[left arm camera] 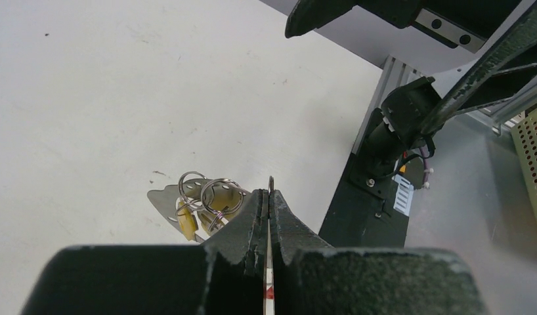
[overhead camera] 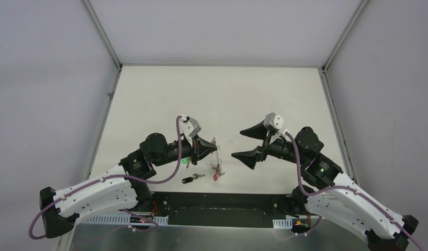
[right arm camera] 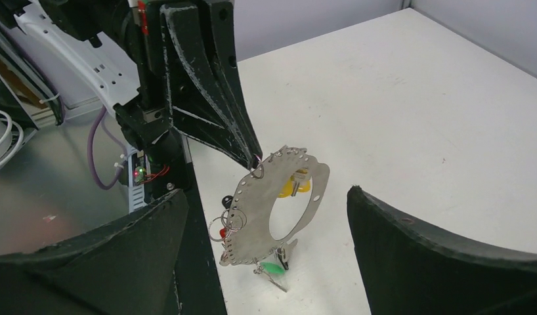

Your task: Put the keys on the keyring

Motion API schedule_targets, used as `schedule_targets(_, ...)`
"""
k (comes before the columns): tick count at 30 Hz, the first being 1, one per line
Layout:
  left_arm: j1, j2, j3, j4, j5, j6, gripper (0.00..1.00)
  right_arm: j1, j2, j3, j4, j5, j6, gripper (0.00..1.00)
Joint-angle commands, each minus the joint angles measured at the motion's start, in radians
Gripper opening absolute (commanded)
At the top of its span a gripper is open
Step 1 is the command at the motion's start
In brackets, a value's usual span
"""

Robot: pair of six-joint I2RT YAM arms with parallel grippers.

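The keyring (right arm camera: 253, 203) is a flat grey metal ring with holes round its rim. It stands upright over the table, and my left gripper (right arm camera: 251, 152) is shut on its top edge. The top view shows the keyring (overhead camera: 216, 157) just beyond my left gripper (overhead camera: 212, 148). A green-capped key (right arm camera: 272, 269) hangs from its bottom, clear of the table. Yellow caps (left arm camera: 187, 220) and a red cap (overhead camera: 216, 177) hang from it too. A black-capped key (overhead camera: 190, 180) lies loose on the table near the front edge. My right gripper (overhead camera: 238, 144) is open to the right of the ring, apart from it.
The black base plate (overhead camera: 212, 201) runs along the table's near edge between the arms. Grey walls with metal posts (overhead camera: 104, 36) enclose the white table. The right arm's base (left arm camera: 390, 144) and a green mesh basket (left arm camera: 532, 151) show in the left wrist view.
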Motion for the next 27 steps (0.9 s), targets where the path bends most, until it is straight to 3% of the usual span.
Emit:
schedule_targets(1,-0.009,-0.012,0.047,0.025,-0.036,-0.048,0.00,0.005,0.027,0.003,0.071,-0.093,-0.026,0.89)
schedule_targets(6,-0.010,-0.012,0.049,0.015,-0.044,-0.051,0.00,0.005,0.087,0.004,0.076,-0.110,0.007,0.75)
schedule_targets(8,-0.009,-0.011,0.051,0.008,-0.050,-0.054,0.00,0.005,0.108,-0.003,0.081,-0.077,0.061,0.74)
schedule_targets(13,-0.009,-0.005,0.048,-0.007,-0.073,-0.062,0.00,0.003,0.108,-0.060,0.132,0.176,0.357,0.77)
schedule_targets(16,-0.009,0.000,0.047,-0.014,-0.087,-0.072,0.00,0.002,0.108,-0.098,0.135,0.214,0.509,0.77)
schedule_targets(21,-0.010,0.006,0.052,-0.025,-0.099,-0.076,0.00,-0.004,0.174,-0.132,0.129,0.139,0.785,0.76)
schedule_targets(27,-0.009,0.003,0.057,-0.031,-0.110,-0.080,0.00,-0.005,0.261,-0.240,0.379,-0.031,1.025,0.73)
